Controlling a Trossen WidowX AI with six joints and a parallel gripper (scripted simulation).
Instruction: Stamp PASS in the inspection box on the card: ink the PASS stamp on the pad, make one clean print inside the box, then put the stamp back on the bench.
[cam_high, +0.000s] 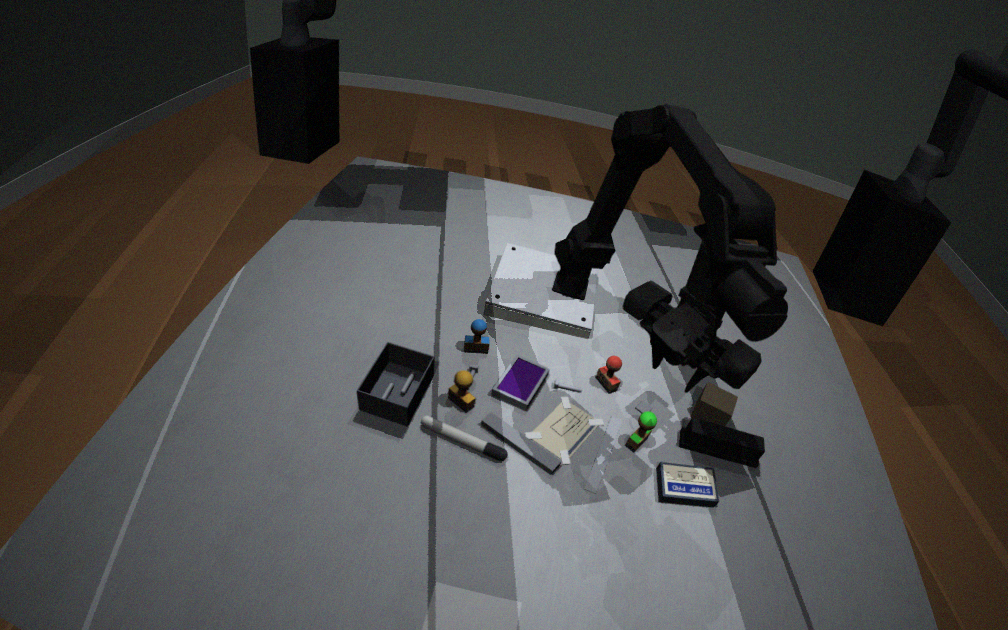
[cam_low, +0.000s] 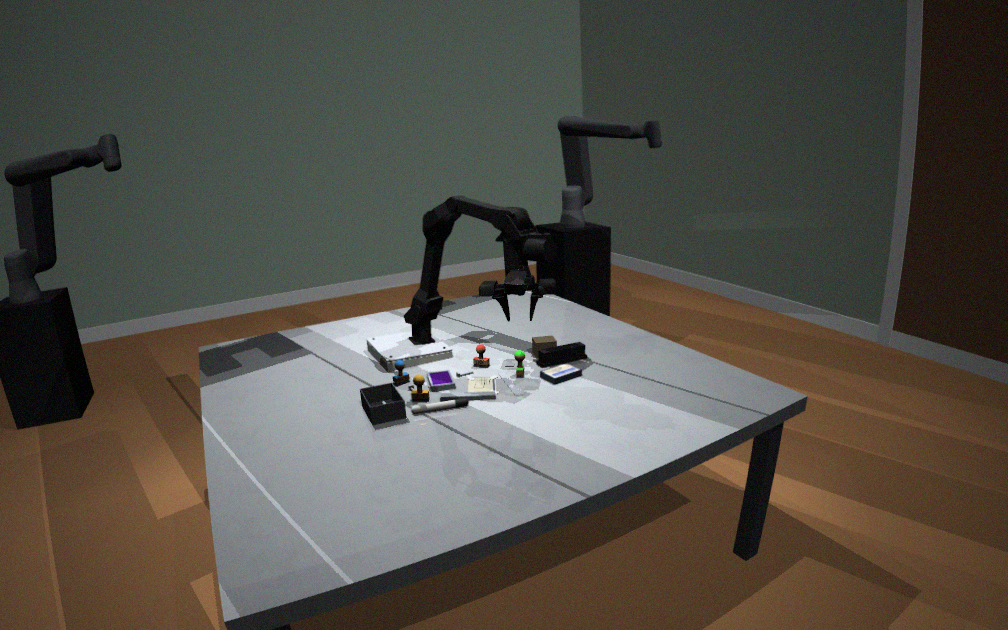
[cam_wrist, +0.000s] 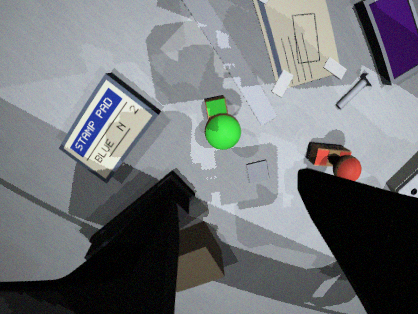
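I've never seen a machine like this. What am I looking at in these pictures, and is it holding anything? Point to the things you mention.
The machine is a black jointed arm; its hand, the gripper (cam_high: 672, 377) (cam_low: 519, 320) (cam_wrist: 237, 189), has two fingers, open and holding nothing. One picture looks down from above, one from across the room, one from the arm's wrist. On the table stand stamps with round knobs: green (cam_high: 647, 421) (cam_low: 519, 355) (cam_wrist: 223, 132), red, blue and yellow. Near them lie a purple ink pad (cam_high: 521, 381) (cam_low: 440, 378) (cam_wrist: 397, 37) and a taped-down card.

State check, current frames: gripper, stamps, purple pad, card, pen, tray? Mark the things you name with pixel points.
Gripper (cam_high: 671, 371) (cam_low: 519, 320) (cam_wrist: 237, 189): open, raised, nothing held
Green, red, blue, yellow stamps: upright on bench
Purple ink pad (cam_high: 521, 381) (cam_low: 440, 378) (cam_wrist: 398, 36): uncovered
Card (cam_high: 553, 439) (cam_low: 480, 385) (cam_wrist: 280, 25): taped down, inspection box seemingly unprinted
Pen (cam_high: 462, 438) (cam_low: 438, 406): capped
Black tray (cam_high: 360, 404) (cam_low: 384, 411): open-topped, small parts inside
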